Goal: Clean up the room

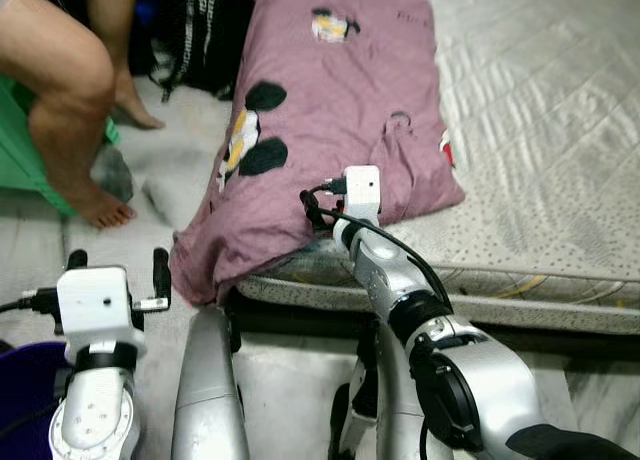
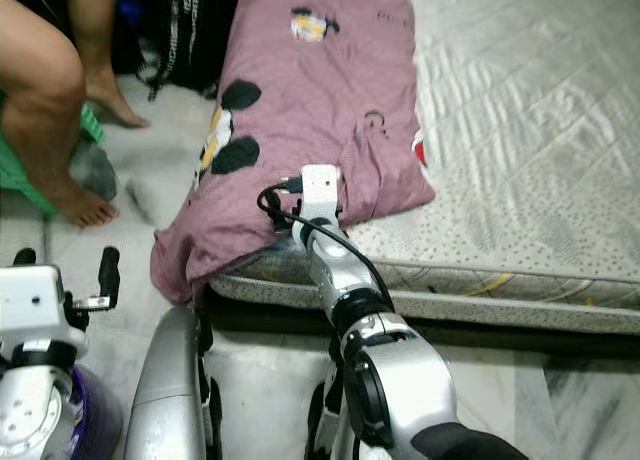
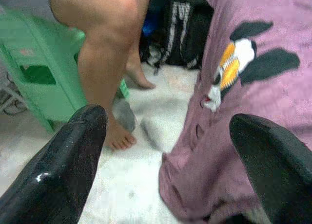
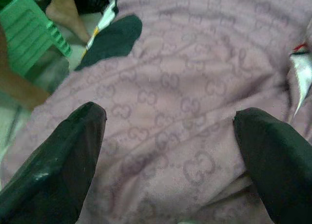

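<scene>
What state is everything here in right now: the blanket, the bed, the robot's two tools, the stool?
Pink blanket: rumpled, spread on the mattress, one corner hanging over the edge toward the floor.
Mattress: partly uncovered, quilted sheet showing.
Right tool: open, fingers spread over the blanket.
Left tool: open, held low beside the blanket's hanging corner, holding nothing.
Green stool: upright, a person sitting on it.

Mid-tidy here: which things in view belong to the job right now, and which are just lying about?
Job:
- blanket, purple, hanging off the mattress corner
- right gripper, open over the blanket
- left gripper, open, beside the blanket's hanging end

Just there:
- green stool
- person's foot on the floor
- black bag
- grey cloth on the floor, possibly next
</scene>
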Controlling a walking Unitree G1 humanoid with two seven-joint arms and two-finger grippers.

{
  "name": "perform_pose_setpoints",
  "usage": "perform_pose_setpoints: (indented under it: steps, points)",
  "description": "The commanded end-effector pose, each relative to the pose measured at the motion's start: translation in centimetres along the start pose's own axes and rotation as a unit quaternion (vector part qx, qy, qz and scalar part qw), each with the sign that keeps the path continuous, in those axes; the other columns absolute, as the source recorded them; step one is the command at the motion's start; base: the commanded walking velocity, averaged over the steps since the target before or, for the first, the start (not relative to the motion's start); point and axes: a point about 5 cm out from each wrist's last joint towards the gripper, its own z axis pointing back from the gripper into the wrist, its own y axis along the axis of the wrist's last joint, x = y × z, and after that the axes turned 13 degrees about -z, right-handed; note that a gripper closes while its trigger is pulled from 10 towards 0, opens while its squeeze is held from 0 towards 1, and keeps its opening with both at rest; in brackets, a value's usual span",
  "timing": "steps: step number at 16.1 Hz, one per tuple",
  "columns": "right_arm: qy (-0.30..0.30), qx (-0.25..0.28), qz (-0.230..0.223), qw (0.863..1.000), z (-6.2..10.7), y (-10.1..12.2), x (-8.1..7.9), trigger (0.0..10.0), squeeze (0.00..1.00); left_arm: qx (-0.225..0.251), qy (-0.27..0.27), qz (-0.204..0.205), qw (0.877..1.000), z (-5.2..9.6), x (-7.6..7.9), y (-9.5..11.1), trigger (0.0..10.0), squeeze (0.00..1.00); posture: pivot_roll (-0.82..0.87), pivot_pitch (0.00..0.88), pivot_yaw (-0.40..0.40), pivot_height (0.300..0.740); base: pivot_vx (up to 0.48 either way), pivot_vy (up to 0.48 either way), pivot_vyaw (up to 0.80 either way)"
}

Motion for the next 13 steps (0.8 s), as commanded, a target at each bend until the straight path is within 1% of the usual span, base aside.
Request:
perform_pose_setpoints:
  steps: [1,3,4,5,6,7,8,9,10,11,12,13]
  points:
    - [-0.011,-0.024,-0.01,1.0,-0.1,-0.4,-0.1,10.0,0.0,-0.005,-0.012,0.0,1.0,0.4,0.3,0.2,10.0,0.0,0.34,0.286,-0.092,0.542,0.0,0.0,0.0]
    - [-0.025,-0.038,-0.004,0.999,-0.1,-0.6,0.3,10.0,0.0,-0.009,-0.02,0.002,1.0,0.5,0.6,0.2,10.0,0.0,0.33,0.299,-0.086,0.542,0.0,0.0,0.0]
    - [-0.043,-0.038,-0.001,0.998,-0.1,-0.2,0.9,10.0,0.0,-0.008,-0.025,0.005,1.0,0.1,0.8,0.4,10.0,0.0,0.32,0.305,-0.078,0.542,0.0,0.0,0.0]
    - [-0.054,-0.033,-0.007,0.998,-0.2,0.1,1.3,10.0,0.0,-0.008,-0.026,0.005,1.0,0.0,0.8,0.5,10.0,0.0,0.31,0.308,-0.075,0.542,0.0,0.0,0.0]
    - [-0.074,-0.022,-0.018,0.997,-0.1,0.5,2.1,10.0,0.0,-0.009,-0.029,0.006,1.0,-0.1,0.9,0.5,10.0,0.0,0.31,0.309,-0.071,0.542,0.0,0.0,0.0]
    - [-0.112,-0.004,-0.024,0.993,0.3,1.1,3.9,10.0,0.0,-0.009,-0.032,0.008,0.999,-0.3,1.0,0.5,10.0,0.0,0.29,0.305,-0.065,0.542,0.0,0.0,0.0]
    - [-0.123,0.0,-0.026,0.992,0.4,1.2,4.4,10.0,0.0,-0.009,-0.033,0.009,0.999,-0.4,1.1,0.5,10.0,0.0,0.29,0.302,-0.065,0.542,0.0,0.0,0.0]
    - [-0.145,0.008,-0.042,0.989,0.7,1.3,5.5,10.0,0.0,-0.009,-0.034,0.011,0.999,-0.6,1.2,0.5,10.0,0.0,0.28,0.297,-0.065,0.542,0.0,0.0,0.0]
    - [-0.176,0.012,-0.042,0.983,1.3,1.3,7.1,10.0,0.0,-0.008,-0.036,0.012,0.999,-0.8,1.4,0.6,10.0,0.0,0.28,0.287,-0.065,0.542,0.0,0.0,0.0]
    - [-0.209,0.013,-0.047,0.977,2.2,1.0,9.3,10.0,0.0,-0.004,-0.036,0.015,0.999,-1.0,1.5,0.7,10.0,0.0,0.26,0.274,-0.065,0.542,0.0,0.0,0.0]
    - [-0.228,0.009,-0.049,0.972,3.2,0.4,10.9,10.0,0.0,-0.002,-0.035,0.017,0.999,-1.3,1.6,0.8,10.0,0.0,0.25,0.263,-0.066,0.542,0.0,0.0,0.0]
    - [-0.234,0.006,-0.043,0.971,4.0,-0.2,12.0,10.0,0.0,0.0,-0.036,0.019,0.999,-1.5,1.7,0.8,10.0,0.0,0.24,0.253,-0.064,0.542,0.0,0.0,0.0]
